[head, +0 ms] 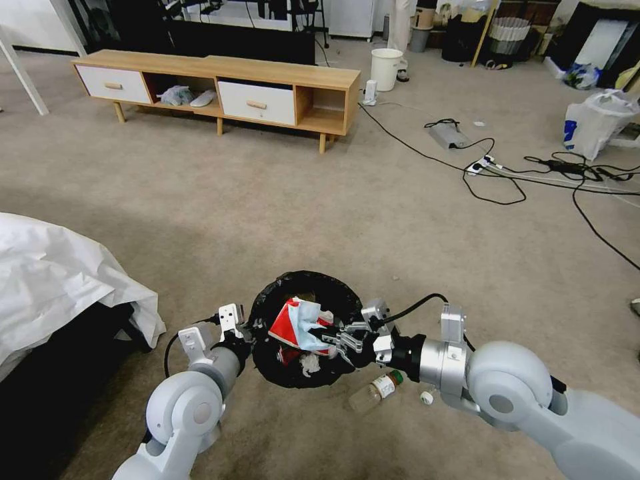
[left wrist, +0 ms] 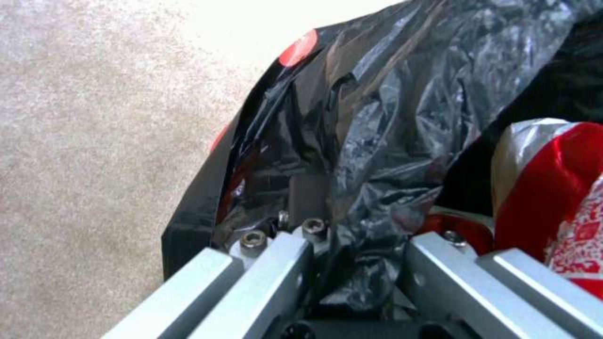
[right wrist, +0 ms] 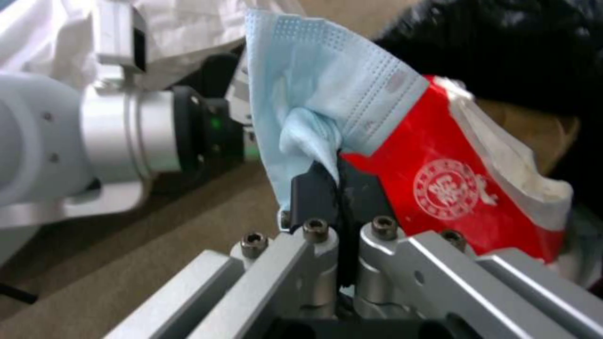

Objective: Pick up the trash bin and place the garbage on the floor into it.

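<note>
The right gripper (head: 331,337) reaches over the open mouth of the trash bin (head: 293,373), and its dark pads (right wrist: 314,193) are pressed together on a fold of a pale blue face mask (right wrist: 327,99). The mask hangs from that pinch just above the bin's contents, lying against a red wrapper (right wrist: 440,183) with a round white stamp on it, which sticks up out of the bin. Below the wrapper, a scrap of white tissue (head: 309,363) rests inside the bin. The left gripper (head: 248,330) is at the bin's opposite side, clamped on the rim: in the left wrist view one finger (left wrist: 308,193) sits outside the crinkled black bag and the other inside, with the plastic bunched between them. The bin is held between the two arms above the floor (head: 267,200), which is beige carpet. On the carpet just beside the bin, under the right arm, lies a clear bottle (head: 375,391) with a green cap. Nearby on the carpet is a small white cap (head: 427,398).
</note>
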